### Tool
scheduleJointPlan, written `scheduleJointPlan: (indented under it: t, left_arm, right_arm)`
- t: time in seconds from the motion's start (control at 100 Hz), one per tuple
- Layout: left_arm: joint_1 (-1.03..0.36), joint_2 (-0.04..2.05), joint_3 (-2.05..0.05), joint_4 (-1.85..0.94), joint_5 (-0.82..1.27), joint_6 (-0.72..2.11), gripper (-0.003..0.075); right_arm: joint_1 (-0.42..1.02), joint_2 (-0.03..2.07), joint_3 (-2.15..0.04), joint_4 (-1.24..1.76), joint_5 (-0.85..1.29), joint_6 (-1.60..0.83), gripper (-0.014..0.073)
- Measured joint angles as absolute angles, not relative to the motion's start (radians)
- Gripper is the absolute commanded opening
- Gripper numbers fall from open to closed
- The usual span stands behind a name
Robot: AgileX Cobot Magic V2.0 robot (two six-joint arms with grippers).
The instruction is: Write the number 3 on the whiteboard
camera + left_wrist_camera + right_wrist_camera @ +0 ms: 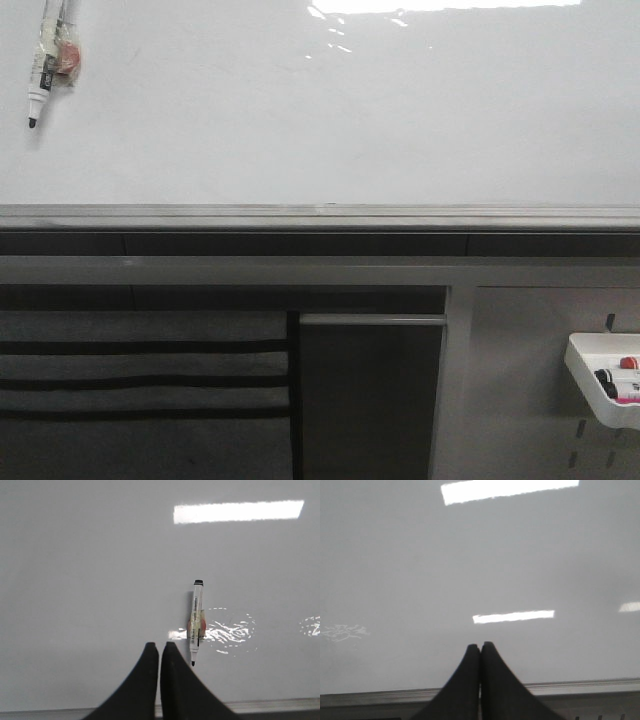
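Note:
The whiteboard [330, 110] fills the upper half of the front view, glossy white and blank; no number 3 shows on it. A black-tipped marker [40, 70] hangs tip down at its top left, stuck on with a reddish holder. The marker also shows in the left wrist view [196, 622]. My left gripper [160, 646] is shut and empty, well back from the whiteboard and the marker. My right gripper [480, 645] is shut and empty, facing bare whiteboard [480, 570]. Neither gripper shows in the front view.
A grey metal rail [320, 215] runs along the board's lower edge. Below are grey panels with black slots [140, 380]. A white tray [605, 380] with markers hangs on the pegboard at the lower right.

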State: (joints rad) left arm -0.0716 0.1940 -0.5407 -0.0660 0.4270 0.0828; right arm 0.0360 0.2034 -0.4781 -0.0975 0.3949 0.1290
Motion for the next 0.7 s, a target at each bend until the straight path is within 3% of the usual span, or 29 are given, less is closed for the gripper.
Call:
scheduleJointPlan:
  t: [0.25, 0.7]
  left_arm:
    - [-0.072, 0.344, -0.646, -0.066, 0.483, 0.125, -0.0018]
    - [-0.072, 0.363, -0.646, -0.066, 0.487, 0.125, -0.0018]
  right_arm:
    - [0.076, 0.383, -0.597, -0.097, 0.445, 0.114, -0.0068]
    - [0.076, 0.421, -0.599, -0.095, 0.447, 0.114, -0.0068]
